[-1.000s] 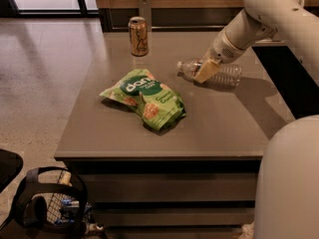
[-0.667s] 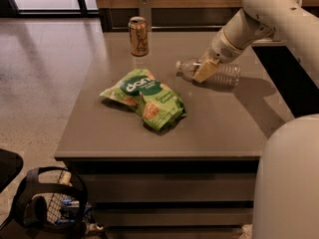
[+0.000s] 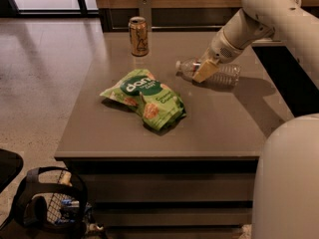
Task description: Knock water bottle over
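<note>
The water bottle [image 3: 227,74] is clear ribbed plastic and lies on its side on the grey table [image 3: 219,118], at the far right, with its cap end pointing left. My gripper [image 3: 204,71] hangs from the white arm coming in from the upper right. It sits right at the bottle's middle, in front of the bottle and overlapping it in the camera view. Its tan fingertip points down to the table.
A gold-tan drink can [image 3: 138,36] stands upright at the table's far left edge. A green snack bag [image 3: 145,98] lies in the middle of the table. A wire basket [image 3: 55,208] sits on the floor at the lower left. The robot's white body [image 3: 289,183] fills the lower right.
</note>
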Robot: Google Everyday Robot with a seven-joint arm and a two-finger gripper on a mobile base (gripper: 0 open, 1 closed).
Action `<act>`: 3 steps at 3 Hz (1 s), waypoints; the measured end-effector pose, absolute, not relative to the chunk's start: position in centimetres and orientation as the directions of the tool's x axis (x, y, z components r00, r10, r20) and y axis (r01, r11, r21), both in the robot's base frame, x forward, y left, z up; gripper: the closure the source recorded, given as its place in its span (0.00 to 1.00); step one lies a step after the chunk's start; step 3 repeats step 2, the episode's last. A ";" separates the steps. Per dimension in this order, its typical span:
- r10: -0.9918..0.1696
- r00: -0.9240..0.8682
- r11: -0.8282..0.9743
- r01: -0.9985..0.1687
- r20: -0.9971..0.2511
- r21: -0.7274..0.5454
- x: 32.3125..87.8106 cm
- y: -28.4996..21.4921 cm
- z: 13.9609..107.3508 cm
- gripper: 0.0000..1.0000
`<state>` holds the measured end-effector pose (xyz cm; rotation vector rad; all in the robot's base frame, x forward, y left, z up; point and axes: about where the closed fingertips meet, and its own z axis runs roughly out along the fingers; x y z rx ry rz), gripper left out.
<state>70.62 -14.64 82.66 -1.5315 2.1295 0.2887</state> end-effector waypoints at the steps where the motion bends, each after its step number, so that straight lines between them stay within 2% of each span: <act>1: -0.826 -0.244 0.344 -0.933 -0.507 -0.111 70.6 -14.5 82.4 0.12; 2: -0.827 -0.244 0.341 -0.934 -0.506 -0.107 70.7 -14.3 82.2 0.00; 3: -0.827 -0.244 0.341 -0.934 -0.506 -0.107 70.7 -14.3 82.2 0.00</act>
